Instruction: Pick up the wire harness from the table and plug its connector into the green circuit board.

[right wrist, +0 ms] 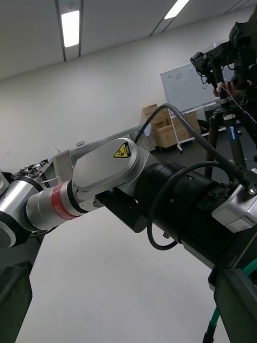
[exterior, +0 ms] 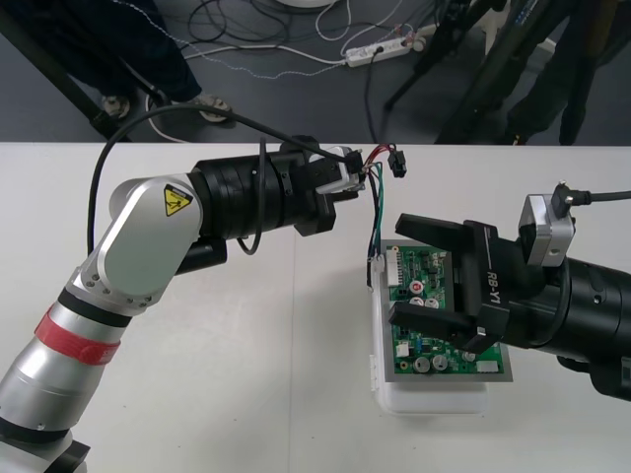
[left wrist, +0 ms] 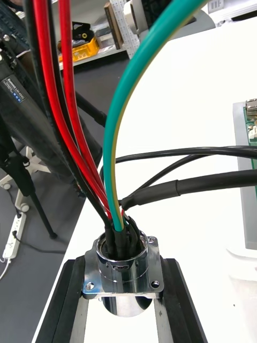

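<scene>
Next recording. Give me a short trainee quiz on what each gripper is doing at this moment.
1. True or false: the left gripper is shut on the round metal socket.
2. Where is the right gripper?
A. parked at its own side of the table, shut
B. open, above the green circuit board
C. shut on the black plug
3. Fill in: the wires rising from the socket are red, black and ___.

Key: 1 true; 2 B; 3 green.
</scene>
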Action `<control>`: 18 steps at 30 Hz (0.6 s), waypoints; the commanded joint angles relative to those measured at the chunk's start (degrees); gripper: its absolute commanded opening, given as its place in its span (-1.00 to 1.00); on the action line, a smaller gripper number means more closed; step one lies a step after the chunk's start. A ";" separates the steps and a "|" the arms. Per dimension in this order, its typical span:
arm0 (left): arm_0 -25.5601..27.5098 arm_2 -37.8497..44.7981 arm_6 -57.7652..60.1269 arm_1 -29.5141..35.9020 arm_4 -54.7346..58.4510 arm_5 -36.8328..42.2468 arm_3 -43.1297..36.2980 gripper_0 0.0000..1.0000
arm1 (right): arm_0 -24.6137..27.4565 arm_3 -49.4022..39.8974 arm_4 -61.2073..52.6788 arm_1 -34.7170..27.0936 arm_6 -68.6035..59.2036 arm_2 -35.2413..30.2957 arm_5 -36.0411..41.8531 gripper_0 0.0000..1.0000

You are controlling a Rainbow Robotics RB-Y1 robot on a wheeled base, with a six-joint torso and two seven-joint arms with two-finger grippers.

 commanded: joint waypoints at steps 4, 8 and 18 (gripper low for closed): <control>-2.66 -0.95 5.06 -1.12 -2.61 3.83 -2.91 -1.00 | 3.09 -3.07 -1.40 -0.76 -3.20 -2.51 3.16 1.00; -2.66 -1.21 5.76 -1.21 -4.11 4.36 -2.82 -1.00 | 4.50 -4.74 -1.40 -0.76 -3.90 -2.33 6.94 1.00; -2.66 -1.48 6.64 -1.92 -5.16 4.62 -2.91 -1.00 | 7.67 -10.45 -0.96 -2.16 -6.19 0.30 20.21 1.00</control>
